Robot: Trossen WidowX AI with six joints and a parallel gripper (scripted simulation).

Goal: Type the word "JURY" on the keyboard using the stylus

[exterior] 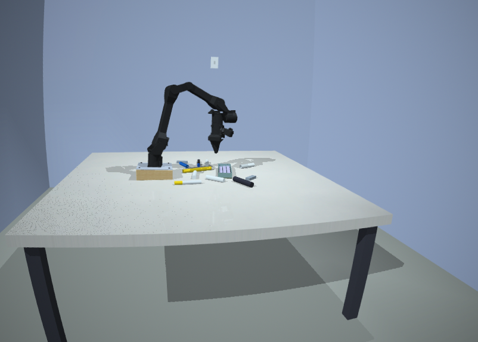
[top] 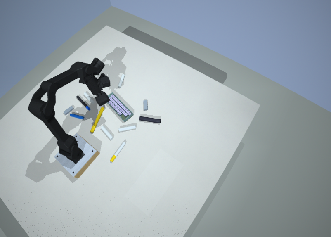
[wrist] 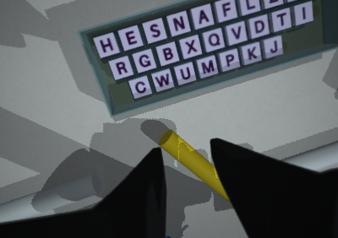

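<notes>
Fingers parted, nothing clamped; gripper (exterior: 216, 149) hangs above worktop (exterior: 270, 199), off the keyboard's near-left edge. Yellow stylus (wrist: 186, 155) lies flat on worktop below the gap between the fingers, one end pointing toward keyboard (wrist: 99, 96), not touching either finger as far as visible. Wrist view reads key rows HESNAFLZY, RGBXQVDTI, CWUMPKJ. Other pens and blocks scattered around.
</notes>
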